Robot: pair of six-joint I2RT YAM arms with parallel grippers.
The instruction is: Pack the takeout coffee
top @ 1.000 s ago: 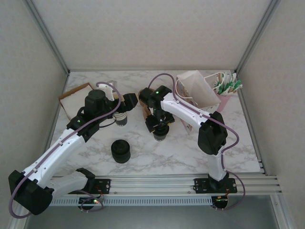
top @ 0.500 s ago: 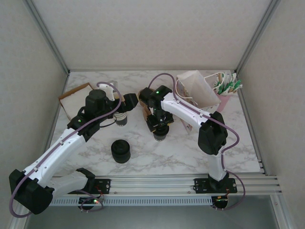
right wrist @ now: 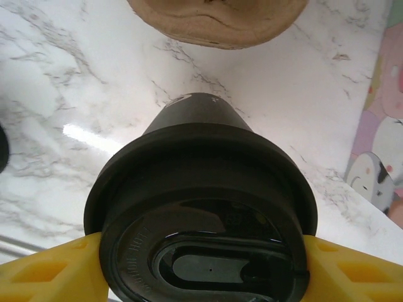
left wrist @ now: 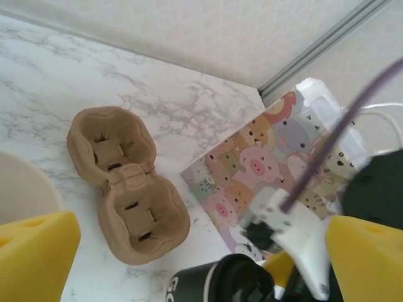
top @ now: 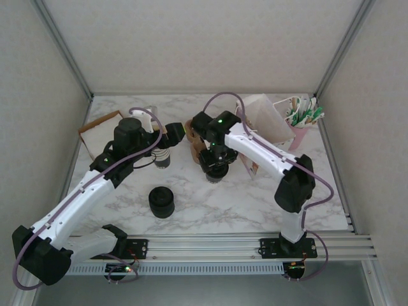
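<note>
Black plastic and dark paper make up the takeout coffee (right wrist: 201,201), a small cup with a round lid. It sits between the yellow pads (right wrist: 47,274) of the right gripper (right wrist: 201,277). That gripper is closed partway, so a pad lies against each side of the lid's rim and it has hold of the cup.

From overhead we place the cup near the middle of the white marble-patterned worktop (top: 242,204), directly under the right arm's wrist. We cannot tell whether its base rests on the worktop or hangs just above it.

Just beyond the cup lies a brown moulded-pulp two-cup carrier (left wrist: 129,182), flat, with its wells facing up. Just beside the carrier is a paper bag printed with pastel cartoon animals (left wrist: 258,163).

The left gripper (left wrist: 201,258) has its jaws spread wide and holds nothing. It hovers next to a stack of cream-rimmed paper cups (top: 163,159).

A squat black stack of lids (top: 162,202) stands nearer the arm bases, apart from both grippers. A pink cup of sachets (top: 299,131) stands at the far right of the worktop. A flat brown cardboard box (top: 102,131) lies at the far left.
</note>
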